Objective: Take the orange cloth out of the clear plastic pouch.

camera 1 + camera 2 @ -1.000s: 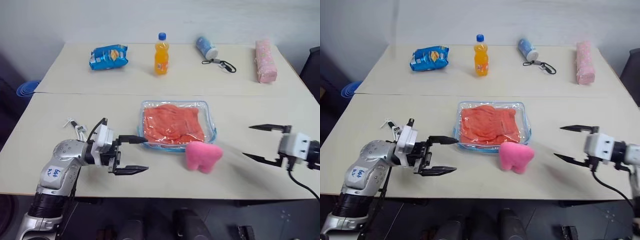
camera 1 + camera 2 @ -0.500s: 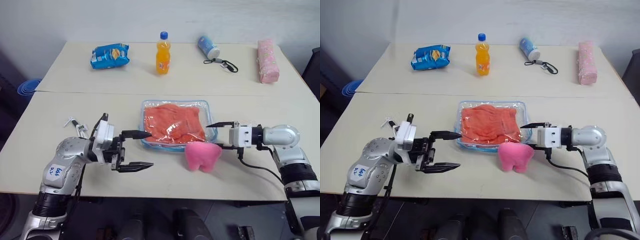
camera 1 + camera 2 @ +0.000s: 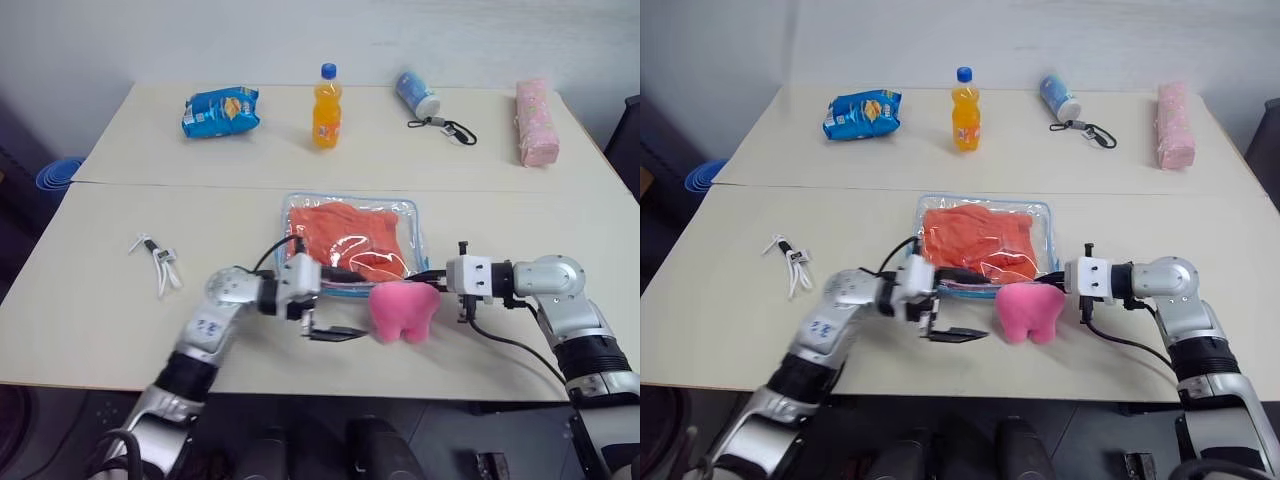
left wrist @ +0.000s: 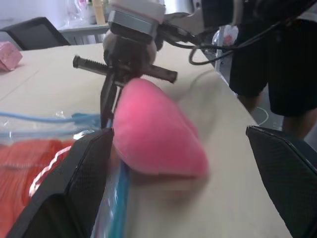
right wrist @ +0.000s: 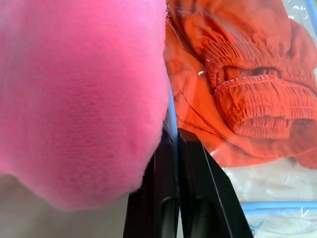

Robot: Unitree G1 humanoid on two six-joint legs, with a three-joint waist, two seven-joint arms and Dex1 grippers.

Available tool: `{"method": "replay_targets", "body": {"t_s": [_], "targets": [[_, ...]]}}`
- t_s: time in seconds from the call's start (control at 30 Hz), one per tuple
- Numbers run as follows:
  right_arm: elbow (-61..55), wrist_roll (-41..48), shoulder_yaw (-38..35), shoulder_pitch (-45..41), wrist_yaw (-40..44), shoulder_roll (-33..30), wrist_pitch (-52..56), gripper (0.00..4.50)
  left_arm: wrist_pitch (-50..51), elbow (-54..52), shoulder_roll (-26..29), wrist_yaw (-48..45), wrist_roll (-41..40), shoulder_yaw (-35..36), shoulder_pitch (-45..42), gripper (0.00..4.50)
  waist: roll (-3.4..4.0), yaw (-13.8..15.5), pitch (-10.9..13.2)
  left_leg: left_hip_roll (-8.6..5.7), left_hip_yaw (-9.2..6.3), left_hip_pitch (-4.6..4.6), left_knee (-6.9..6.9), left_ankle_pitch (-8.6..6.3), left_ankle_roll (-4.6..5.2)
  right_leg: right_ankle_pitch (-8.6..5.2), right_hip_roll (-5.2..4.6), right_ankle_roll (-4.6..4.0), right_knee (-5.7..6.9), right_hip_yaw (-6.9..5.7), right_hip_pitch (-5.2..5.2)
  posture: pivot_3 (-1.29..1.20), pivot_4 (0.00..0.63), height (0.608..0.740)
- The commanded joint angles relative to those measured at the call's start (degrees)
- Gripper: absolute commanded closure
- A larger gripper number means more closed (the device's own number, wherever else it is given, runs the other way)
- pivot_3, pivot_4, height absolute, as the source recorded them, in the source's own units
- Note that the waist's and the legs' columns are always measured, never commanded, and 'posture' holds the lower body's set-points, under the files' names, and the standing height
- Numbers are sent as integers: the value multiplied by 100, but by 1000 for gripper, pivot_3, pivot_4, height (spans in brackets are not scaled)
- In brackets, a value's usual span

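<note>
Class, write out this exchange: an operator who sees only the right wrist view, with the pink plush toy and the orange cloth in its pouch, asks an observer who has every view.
Operator: Where is the other gripper?
Observer: The left gripper is open, at the near edge of the clear plastic pouch, just left of the pink plush toy.
Operator: What lies left of the pouch?
Observer: A small bundle of white cord, well apart from it.
Operator: And behind it?
Observer: An orange soda bottle stands upright on the far table.
</note>
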Motion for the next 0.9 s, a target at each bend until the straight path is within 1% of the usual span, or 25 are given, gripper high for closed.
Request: {"method": "replay_targets", "body": {"t_s": [0.03, 0.17, 0.27, 0.33, 0.57, 0.67, 0.7, 0.73, 0.83, 0.9], "targets": [[-433, 32, -18, 72, -131, -52, 289, 4465, -269, 356, -290, 125, 191, -120, -273, 0, 0, -20, 0, 0, 1, 0, 0, 0, 0, 0, 1, 0, 1, 1, -1, 0, 150, 740], [-669, -19, -31, 152, -290, -49, 469, 4465, -411, 898, -612, 90, 414, -373, -487, 0, 0, -11, 0, 2, 1, 2, -4, 2, -4, 0, 5, 0, 5, 3, -6, 0, 150, 740], [-817, -5, -61, 249, -344, -85, 570, 4500, -501, 1073, -671, 159, 572, -415, -527, 609, 0, -2, 0, 1, 2, 0, 1, 3, -4, 0, 4, 0, 6, 5, -6, 0, 150, 740], [-884, 12, -98, 309, -357, -139, 614, 4500, -354, 1057, -645, 137, 519, -357, -501, 1203, 0, -3, 0, 1, 2, 0, 2, 3, -4, 0, 4, 0, 6, 5, -6, 0, 150, 740], [-844, 37, -191, 439, -456, -299, 612, 4500, -230, 731, -149, 16, 434, -158, -185, 3457, 0, -4, 0, 1, 0, 0, -1, 3, -4, 0, 2, 0, 6, 4, -7, 0, 150, 740], [-802, 46, -200, 443, -486, -324, 588, 4500, -45, 480, 85, -180, 208, -3, -49, 4243, 0, 0, 0, 2, 0, 0, 1, 3, -4, 0, 1, 0, 5, 4, -6, 0, 150, 740], [-778, 51, -210, 437, -492, -334, 576, 4500, 69, 373, 196, -344, 0, 127, -13, 4372, 0, -6, 0, 2, -1, 0, 2, 3, -4, 0, 1, 0, 5, 4, -5, 0, 150, 740], [-762, 56, -218, 432, -497, -340, 569, 4500, 156, 293, 275, -453, -149, 214, 11, 4395, 0, -17, 0, 2, 0, 0, 0, 3, -5, 0, 1, 0, 5, 4, -5, 0, 150, 740], [-679, 64, -231, 408, -479, -373, 504, 4500, 470, 204, 575, -777, -632, 599, -19, 4395, 0, -10, 0, 2, -3, 0, 0, 4, -7, 0, 2, 0, 7, 2, -7, 0, 150, 740], [-636, 71, -231, 399, -468, -385, 466, 4500, 623, 209, 717, -911, -791, 749, -46, 4395, 0, -10, 0, 2, -2, 0, 1, 4, -7, 0, 1, 0, 6, 2, -7, 0, 150, 740]]}}
